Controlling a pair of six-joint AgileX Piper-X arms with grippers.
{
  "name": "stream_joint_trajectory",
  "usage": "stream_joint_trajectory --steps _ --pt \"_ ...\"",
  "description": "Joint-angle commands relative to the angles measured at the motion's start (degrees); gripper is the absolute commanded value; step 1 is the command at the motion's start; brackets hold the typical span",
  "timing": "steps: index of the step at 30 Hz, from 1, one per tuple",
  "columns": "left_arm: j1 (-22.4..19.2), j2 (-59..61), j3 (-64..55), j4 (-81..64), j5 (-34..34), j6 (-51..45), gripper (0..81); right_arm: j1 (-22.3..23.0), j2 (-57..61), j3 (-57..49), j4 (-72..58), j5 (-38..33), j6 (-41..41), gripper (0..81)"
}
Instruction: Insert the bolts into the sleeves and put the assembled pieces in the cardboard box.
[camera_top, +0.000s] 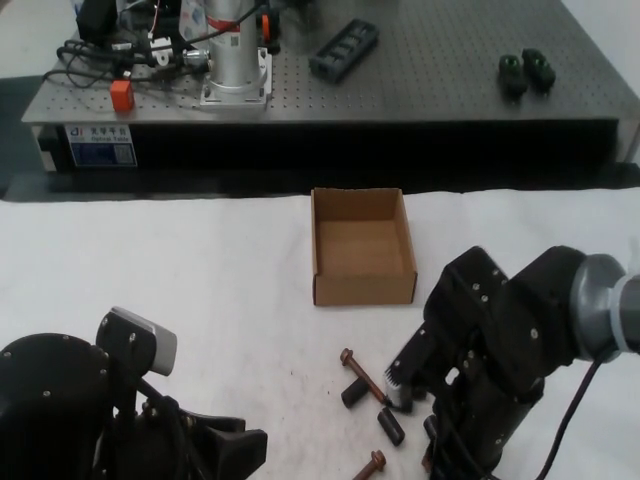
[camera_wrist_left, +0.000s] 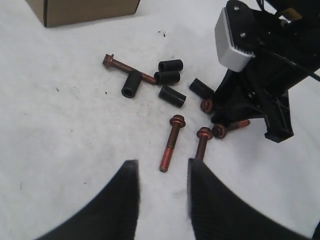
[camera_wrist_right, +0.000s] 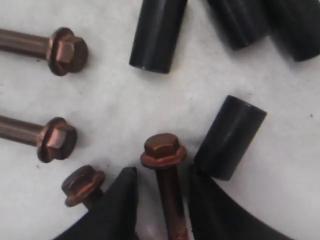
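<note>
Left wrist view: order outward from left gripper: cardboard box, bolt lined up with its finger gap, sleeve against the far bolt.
1. Bolt, just ahead of the left gripper.
2. Sleeve, midway, against the far bolt.
3. Cardboard box, farthest out.

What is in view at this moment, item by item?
Box: one, brown cardboard, open-topped, on the cloth beyond the loose parts.
Bolts: five, copper-coloured, lying loose on the cloth near the right gripper.
Sleeves: five, black, clustered beside the bolts; one lies against a bolt.
Cloth: one, white, covering the work surface.
Perforated plate: one, grey, behind the cloth.
Metal post: one, silver, on the plate.
Left gripper: one, black, open, over the cloth just short of the bolts.
Right gripper: one, black, open, straddling one bolt's shaft.
</note>
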Motion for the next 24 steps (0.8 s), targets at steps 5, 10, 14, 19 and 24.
stream_joint_trajectory --steps 5,10,14,19,24 --pt "-0.05 0.24 -0.65 -1.16 2.23 0.36 24.6 0.77 0.82 -0.09 -0.34 5.49 0.21 7.4" --pt "-0.05 4.68 -3.04 -1.05 4.68 0.73 24.6 0.66 -0.70 -0.09 -2.34 5.49 2.08 2.2" --pt "-0.05 11.88 -9.26 2.26 4.67 6.01 24.6 0.16 -7.79 -0.09 -2.34 5.11 2.87 2.2" --pt "-0.28 23.72 -20.45 9.55 4.67 12.17 24.6 -2.89 -20.68 0.06 0.00 4.31 6.50 2.2" --pt "-1.18 37.37 -34.28 20.67 2.99 18.93 24.6 -6.82 -31.99 0.06 6.58 3.59 9.33 2.2"
